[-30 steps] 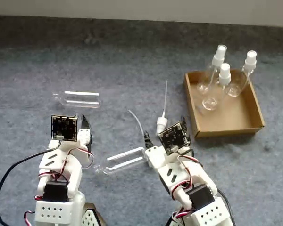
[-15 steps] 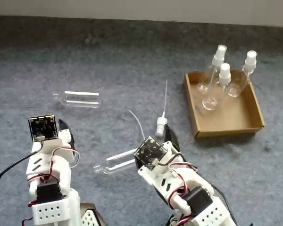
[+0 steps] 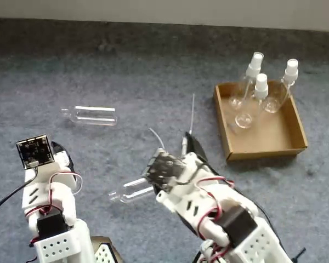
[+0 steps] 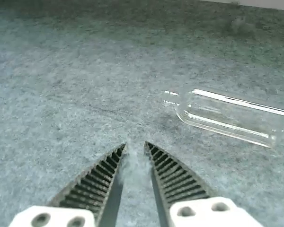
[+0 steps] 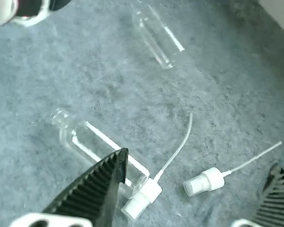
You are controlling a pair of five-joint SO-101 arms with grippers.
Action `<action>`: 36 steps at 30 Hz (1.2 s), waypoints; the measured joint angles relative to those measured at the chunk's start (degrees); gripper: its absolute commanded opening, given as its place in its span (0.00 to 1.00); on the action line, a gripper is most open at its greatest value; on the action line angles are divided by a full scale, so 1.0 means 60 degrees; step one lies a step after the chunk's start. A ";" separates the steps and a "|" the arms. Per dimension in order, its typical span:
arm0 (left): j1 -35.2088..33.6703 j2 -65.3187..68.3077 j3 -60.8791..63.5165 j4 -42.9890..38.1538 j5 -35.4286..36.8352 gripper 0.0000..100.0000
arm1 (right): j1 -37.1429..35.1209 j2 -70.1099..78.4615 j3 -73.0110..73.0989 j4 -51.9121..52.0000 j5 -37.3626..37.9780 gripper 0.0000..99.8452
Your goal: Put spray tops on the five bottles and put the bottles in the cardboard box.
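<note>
Grey carpet (image 3: 153, 66), nothing in my grip

My left gripper (image 4: 135, 145) hovers with fingers a narrow gap apart, empty, near one lying clear bottle (image 4: 227, 116). My right gripper (image 5: 199, 161) is spread wide above two spray tops (image 5: 203, 182) lying just beside the second bottle (image 5: 102, 146). Three capped bottles (image 3: 257, 98) rest in the cardboard box (image 3: 266, 149), off to my right side.

Glossy clear plastic bottle (image 4: 229, 116) — rough matt carpet (image 4: 61, 71)

Open carpet (image 3: 153, 71) surrounds the lone bottle (image 3: 90, 115) at ten o'clock; at two o'clock, three bottles (image 3: 254, 98) crowd the far half of the cardboard box (image 3: 266, 149).
</note>
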State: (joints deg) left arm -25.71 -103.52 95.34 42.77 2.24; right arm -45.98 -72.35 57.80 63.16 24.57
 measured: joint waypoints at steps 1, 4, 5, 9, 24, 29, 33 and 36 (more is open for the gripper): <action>-0.0015 0.0000 0.0000 -0.0029 0.0000 0.01 | -0.0205 0.0498 -0.0308 0.0147 0.0337 0.39; -0.0073 0.0000 0.0000 -0.0059 0.0000 0.01 | -0.0791 0.2066 -0.1260 0.0747 0.1260 0.39; -0.0073 0.0000 0.0000 -0.0073 0.0000 0.01 | -0.0938 0.2564 -0.1582 0.0952 0.1524 0.39; -0.0073 0.0000 0.0000 -0.0073 0.0000 0.01 | -0.1260 0.4425 -0.2725 0.1626 0.2505 0.39; -0.0073 0.0000 0.0000 -0.0073 0.0000 0.01 | -0.1392 0.9685 -0.3897 0.1802 0.5978 0.39; -0.0073 0.0000 0.0000 -0.0073 0.0000 0.01 | -0.1597 1.0564 -0.3897 0.1670 0.6066 0.39; -0.0073 0.0000 0.0000 -0.0073 0.0000 0.01 | -0.1597 1.1238 -0.3912 0.1084 0.6066 0.39; -0.0073 0.0000 0.0000 -0.0073 0.0000 0.01 | -0.1597 1.1722 -0.3912 0.0762 0.6066 0.39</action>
State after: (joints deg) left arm -26.15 -103.52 95.34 42.33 2.24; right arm -55.56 -2.02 34.33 67.74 60.97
